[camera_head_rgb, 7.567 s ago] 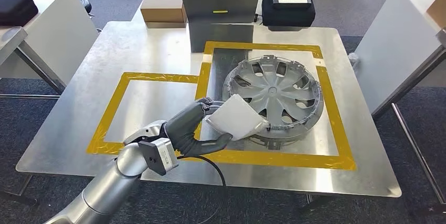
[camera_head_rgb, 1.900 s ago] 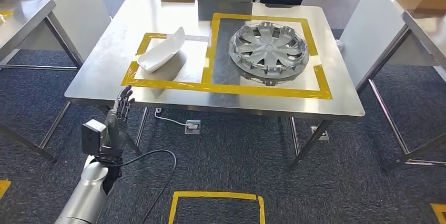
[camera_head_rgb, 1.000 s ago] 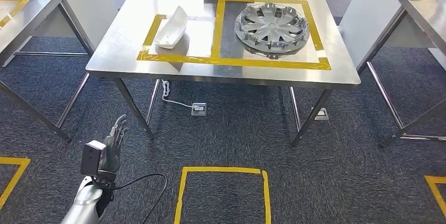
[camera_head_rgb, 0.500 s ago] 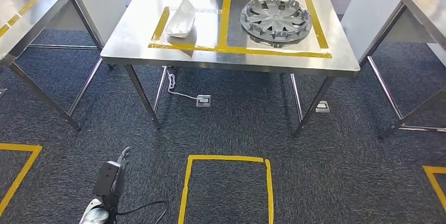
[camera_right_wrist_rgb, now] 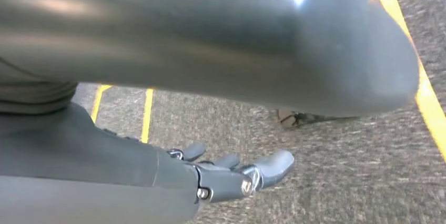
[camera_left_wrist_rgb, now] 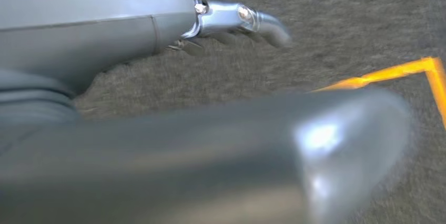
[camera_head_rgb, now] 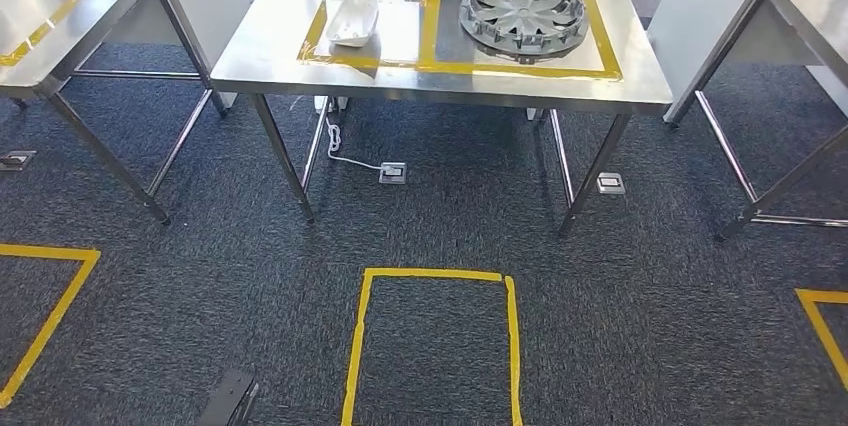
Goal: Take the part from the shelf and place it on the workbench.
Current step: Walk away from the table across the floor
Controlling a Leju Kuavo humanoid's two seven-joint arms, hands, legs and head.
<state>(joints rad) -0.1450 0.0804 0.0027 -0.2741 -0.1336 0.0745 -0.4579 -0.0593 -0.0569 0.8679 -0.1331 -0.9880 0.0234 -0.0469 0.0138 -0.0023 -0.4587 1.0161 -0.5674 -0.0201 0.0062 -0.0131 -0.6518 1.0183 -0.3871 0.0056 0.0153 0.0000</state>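
Backed away from the steel workbench (camera_head_rgb: 440, 86) onto grey carpet (camera_head_rgb: 600, 326), both hands hang empty, fingers loose.

From the head view we look forward and steeply down from a distance: the steel surface (camera_head_rgb: 440, 86) sits far off at the top, dark carpet (camera_head_rgb: 600, 326) and a yellow tape square (camera_head_rgb: 432, 276) lie below us. Our left wrist view sits close behind the left hand (camera_left_wrist_rgb: 158, 103), facing the carpet. Our right wrist view hangs likewise behind the right hand (camera_right_wrist_rgb: 210, 129). All three share carpet and yellow tape.
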